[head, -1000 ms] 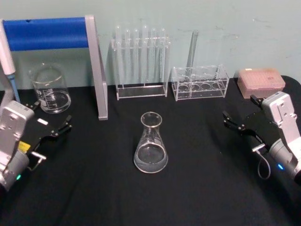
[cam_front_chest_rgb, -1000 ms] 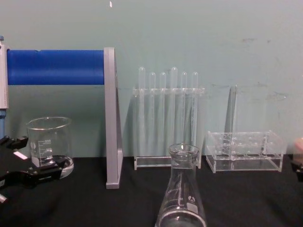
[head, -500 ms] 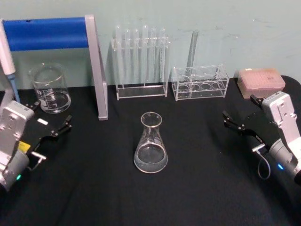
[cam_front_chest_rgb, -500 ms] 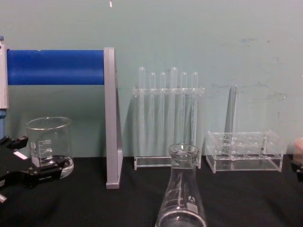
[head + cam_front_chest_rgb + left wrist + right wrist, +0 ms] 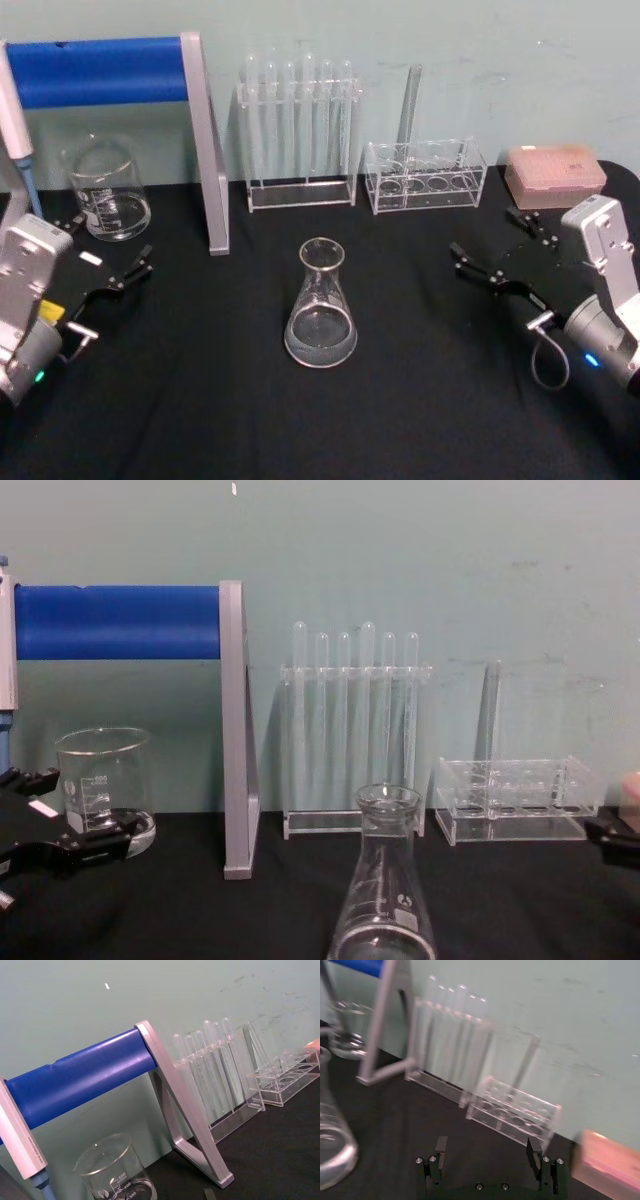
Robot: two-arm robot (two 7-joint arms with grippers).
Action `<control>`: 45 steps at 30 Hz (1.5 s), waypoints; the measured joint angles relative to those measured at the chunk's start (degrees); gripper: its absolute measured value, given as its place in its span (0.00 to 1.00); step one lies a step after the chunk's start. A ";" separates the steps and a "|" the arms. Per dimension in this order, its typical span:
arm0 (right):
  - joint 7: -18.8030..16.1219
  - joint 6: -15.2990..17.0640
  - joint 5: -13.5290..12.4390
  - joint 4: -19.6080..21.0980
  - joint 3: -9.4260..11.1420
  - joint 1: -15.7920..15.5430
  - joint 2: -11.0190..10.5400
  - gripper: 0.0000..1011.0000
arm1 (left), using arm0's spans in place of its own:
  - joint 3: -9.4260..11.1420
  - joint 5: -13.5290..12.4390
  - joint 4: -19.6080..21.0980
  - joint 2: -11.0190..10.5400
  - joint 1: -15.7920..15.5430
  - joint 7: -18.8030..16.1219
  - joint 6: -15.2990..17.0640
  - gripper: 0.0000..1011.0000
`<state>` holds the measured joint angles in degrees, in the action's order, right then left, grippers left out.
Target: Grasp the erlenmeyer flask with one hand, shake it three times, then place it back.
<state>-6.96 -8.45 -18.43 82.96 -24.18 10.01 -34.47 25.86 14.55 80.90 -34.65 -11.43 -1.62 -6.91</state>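
Erlenmeyer flask upright at centre of the black bench, nothing touching it. Right gripper near the bench's right edge, fingers spread apart, well clear of the flask. Left gripper parked at the left edge near the beaker, fingers also apart.

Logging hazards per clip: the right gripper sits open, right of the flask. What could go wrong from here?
1. The erlenmeyer flask is smooth, tapering glass; if the open right gripper closes on its sloped body, it may slip out during shaking.
2. A misjudged approach could tip the free-standing flask.
3. The low tube rack stands farther back, near that gripper; a wide shake might strike it.
The left gripper idles by the beaker.
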 joint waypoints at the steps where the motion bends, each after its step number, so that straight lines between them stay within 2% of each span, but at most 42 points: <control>1: -0.61 -0.06 -0.42 0.19 0.07 -0.10 0.03 0.99 | 0.00 0.00 0.00 0.00 0.00 0.00 0.00 0.99; 4: -4.50 -0.29 -2.99 1.11 0.33 -0.71 0.35 0.99 | 0.00 0.00 0.00 0.00 0.00 0.00 0.00 0.99; 9: -8.94 -0.30 -5.89 1.97 0.40 -1.36 0.88 0.99 | 0.00 0.00 0.00 0.00 0.00 0.00 0.00 0.99; 14: -13.36 -0.10 -7.88 2.64 -0.05 -1.79 1.72 0.99 | 0.00 0.00 0.00 0.00 0.00 0.00 0.00 0.99; 24: -18.91 0.71 -8.54 3.19 -1.50 -1.81 3.28 0.99 | 0.00 0.00 0.00 0.00 0.00 0.00 0.00 0.99; 34: -22.89 0.17 -8.23 3.13 -1.77 -1.45 4.17 0.99 | 0.00 0.00 0.00 0.00 0.00 0.00 0.00 0.99; 45: -26.58 0.28 -7.17 -0.13 -2.39 1.54 7.02 0.99 | 0.00 0.00 0.00 0.00 0.00 0.00 0.00 0.99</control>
<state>-33.54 -8.17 -25.60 82.82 -26.58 11.55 -27.45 25.87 14.55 80.90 -34.65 -11.43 -1.62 -6.91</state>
